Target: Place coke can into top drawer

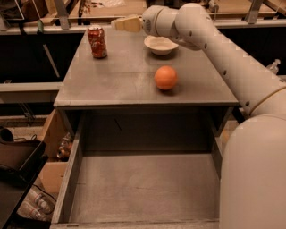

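We see the coke can (97,41) upright at the back left corner of the cabinet top (120,76); we cannot read its white lettering. The gripper (126,23) hangs near it, to its right; whether it is spread or closed, we cannot tell. The top drawer (143,183) stands pulled out.

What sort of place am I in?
Likely a lab or workshop: grey cabinet top, its wide grey drawer open, wooden benches behind, cardboard boxes below left. The robot's hand hovers near the small red soda can.
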Controlling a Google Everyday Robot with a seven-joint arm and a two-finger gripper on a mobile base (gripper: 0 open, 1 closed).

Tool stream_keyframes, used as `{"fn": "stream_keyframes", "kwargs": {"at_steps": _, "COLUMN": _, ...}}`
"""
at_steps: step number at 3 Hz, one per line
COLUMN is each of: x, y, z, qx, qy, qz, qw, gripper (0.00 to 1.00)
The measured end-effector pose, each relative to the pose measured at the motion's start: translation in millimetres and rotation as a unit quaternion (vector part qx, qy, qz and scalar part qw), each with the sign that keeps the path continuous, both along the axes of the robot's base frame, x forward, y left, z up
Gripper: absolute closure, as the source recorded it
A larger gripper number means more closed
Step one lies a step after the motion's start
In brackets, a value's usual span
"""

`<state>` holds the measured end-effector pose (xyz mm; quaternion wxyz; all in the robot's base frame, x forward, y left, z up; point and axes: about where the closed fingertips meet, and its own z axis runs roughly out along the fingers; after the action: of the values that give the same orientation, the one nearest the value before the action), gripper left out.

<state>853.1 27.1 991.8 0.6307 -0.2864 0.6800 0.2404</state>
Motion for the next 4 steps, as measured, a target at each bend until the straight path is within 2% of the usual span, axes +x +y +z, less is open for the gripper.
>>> {"fn": "stream_keyframes", "kwargs": {"at_steps": 1, "x": 7.1, "y": 38.7, "z": -17.2, "qx": 0.004, "qy": -0.005, "qz": 0.037, "qw": 0.9993, "gripper": 0.0}}
{"fn": "stream_keyframes", "kwargs": {"at_steps": 2, "x": 8.2, "y": 47.5, "z": -20.9, "qx": 0.002, "qy": -0.008, "qz": 0.048, "qw": 0.9988, "gripper": 0.0}}
{"fn": "stream_keyframes", "kwargs": {"at_steps": 3, "x": 8.4, "y": 57.4, "z": -25.3, "qx": -0.023, "qy": -0.003, "qz": 0.045, "qw": 0.9987, "gripper": 0.0}}
{"fn": "stream_keyframes", "kwargs": {"at_steps": 4, "x": 13.6, "y": 81.9, "z": -44.4, "qx": -0.059, "qy": 0.021, "qz": 0.051, "qw": 0.9967, "gripper": 0.0}}
